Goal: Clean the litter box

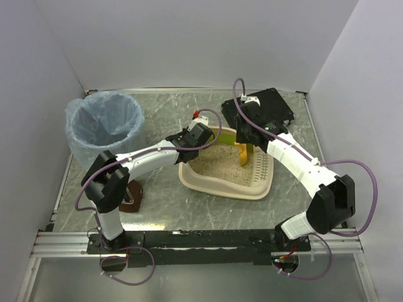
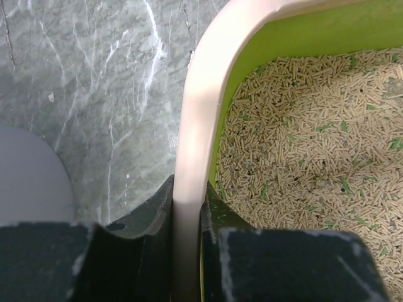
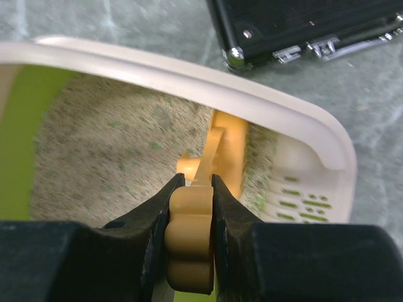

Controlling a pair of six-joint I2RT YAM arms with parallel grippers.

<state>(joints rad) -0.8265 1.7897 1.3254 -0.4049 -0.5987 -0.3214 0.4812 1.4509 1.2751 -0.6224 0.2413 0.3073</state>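
The beige litter box (image 1: pixel 217 187) with a lime-green inner wall and sandy pellets lies mid-table. My left gripper (image 1: pixel 196 139) is shut on its left rim (image 2: pixel 195 126), one finger outside and one inside the wall. My right gripper (image 1: pixel 247 133) is shut on the handle of an orange scoop (image 1: pixel 243 155). In the right wrist view the scoop (image 3: pixel 221 157) points down into the pellets near the slotted grille end (image 3: pixel 302 204). The litter box rim (image 3: pixel 189 78) runs across above it.
A round bin with a blue bag (image 1: pixel 105 126) stands at the back left. A black case (image 1: pixel 267 107) lies behind the box and shows in the right wrist view (image 3: pixel 296 25). A dark brown object (image 1: pixel 131 195) lies by the left arm.
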